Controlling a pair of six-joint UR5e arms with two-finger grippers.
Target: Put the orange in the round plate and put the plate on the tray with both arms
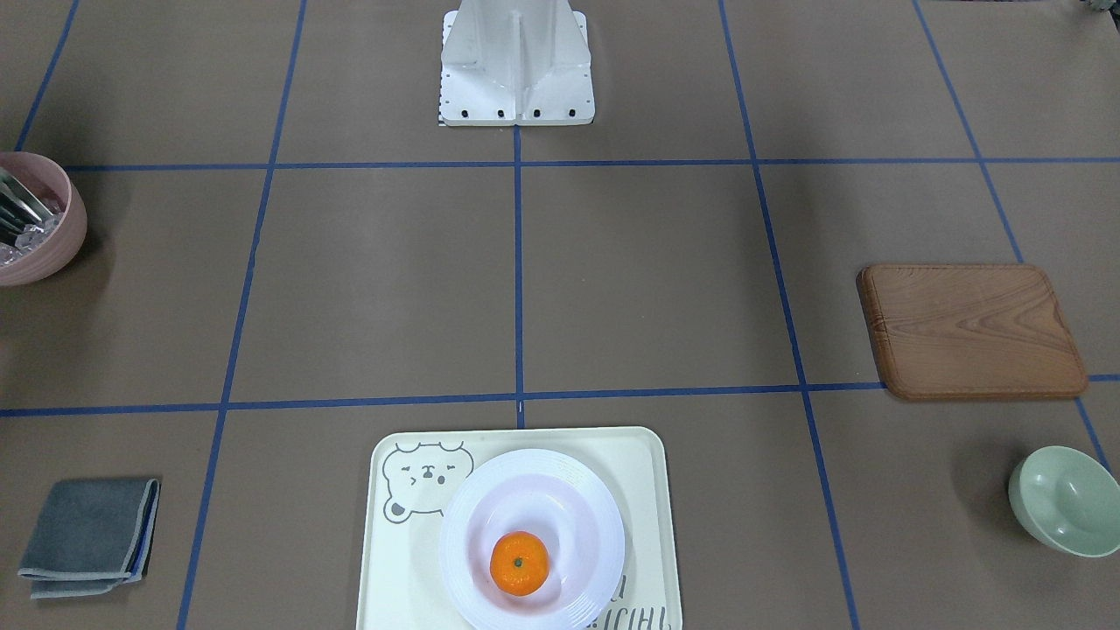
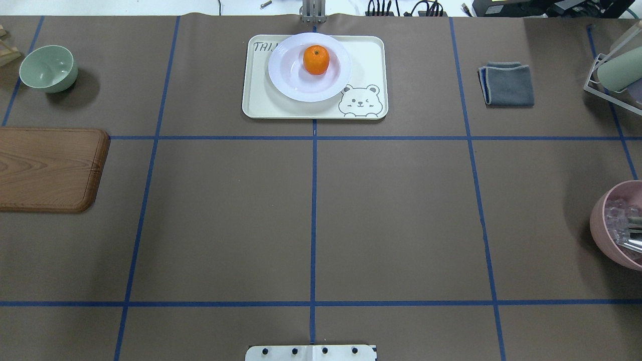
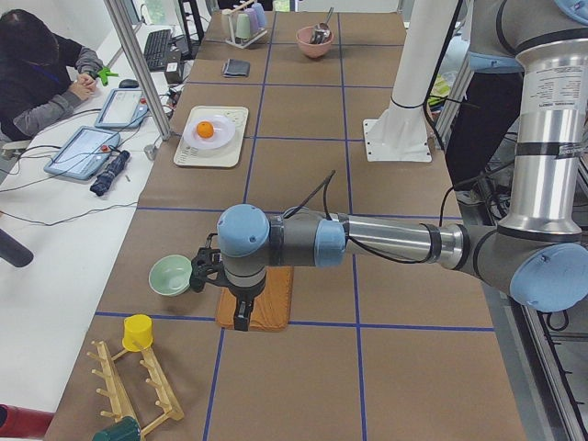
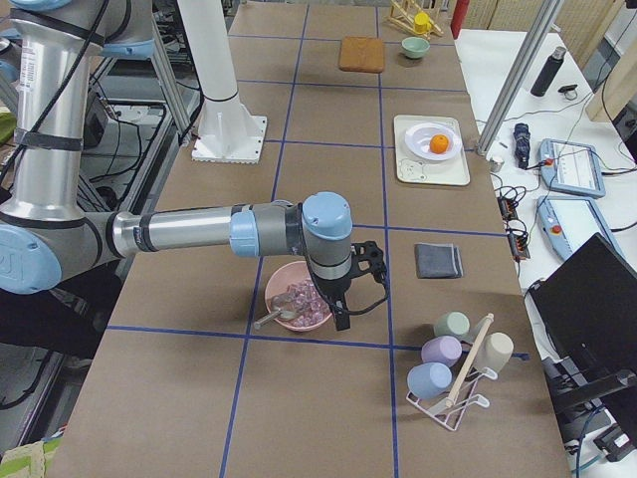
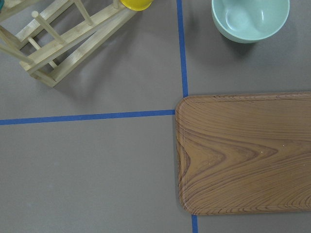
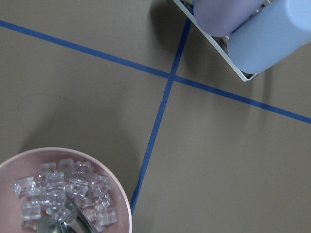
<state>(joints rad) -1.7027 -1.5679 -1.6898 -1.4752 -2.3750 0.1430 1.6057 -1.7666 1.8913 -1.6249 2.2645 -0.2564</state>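
1. Two arms reach over the brown table [image 2: 225, 220], well apart from the tray. The left arm [image 3: 386, 241] stretches out level, and the left gripper [image 3: 242, 317] points down above the wooden board [image 2: 47, 168], near the mint-green bowl [image 2: 48, 67]. Whether its claw is open or closed, I cannot tell.
2. The right arm [image 4: 189, 231] is stretched out level as well. The right gripper [image 4: 341, 319] points down just beside the pink bowl [image 2: 599, 225], which holds clear cubes. The state of this claw I cannot tell either.
3. The tray [image 2: 373, 60] lies flat at the far middle of the table. Its long axis runs side to side, parallel to the far table edge. The bear drawing is at its near right corner and stands upright towards the robot.
4. The round plate [image 2: 281, 75] sits on the tray, a little towards the far left, and covers part of the lettering.
5. A folded grey cloth [image 2: 507, 84] lies to the right of the tray.
6. The orange [image 2: 316, 59] rests in the sunken centre of the plate, with its green stem dot pointing up.
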